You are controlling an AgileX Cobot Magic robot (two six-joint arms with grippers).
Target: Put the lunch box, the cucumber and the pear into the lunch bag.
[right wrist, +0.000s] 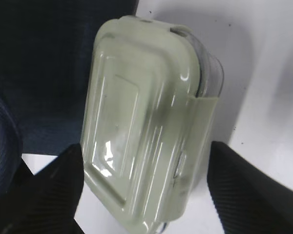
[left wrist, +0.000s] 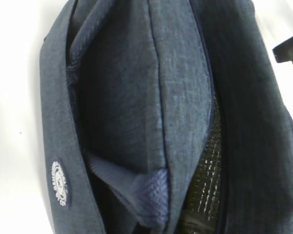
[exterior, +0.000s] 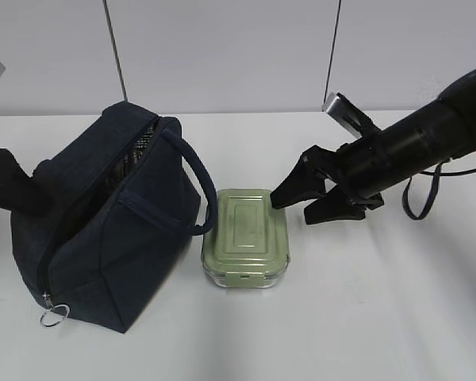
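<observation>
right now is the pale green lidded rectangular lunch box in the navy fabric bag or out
Out. The lunch box sits on the white table beside the bag, lid on.

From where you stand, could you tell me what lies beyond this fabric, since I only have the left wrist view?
Observer: The lunch box sits on the table, right beside the lunch bag.
Operator: Thank you. Is the right gripper holding it?
Observer: No. The right gripper is open, with both fingers near one side of the lid.
Operator: Can you see the bag's zipper pull?
Observer: Yes, its metal ring hangs at the near bottom corner.
</observation>
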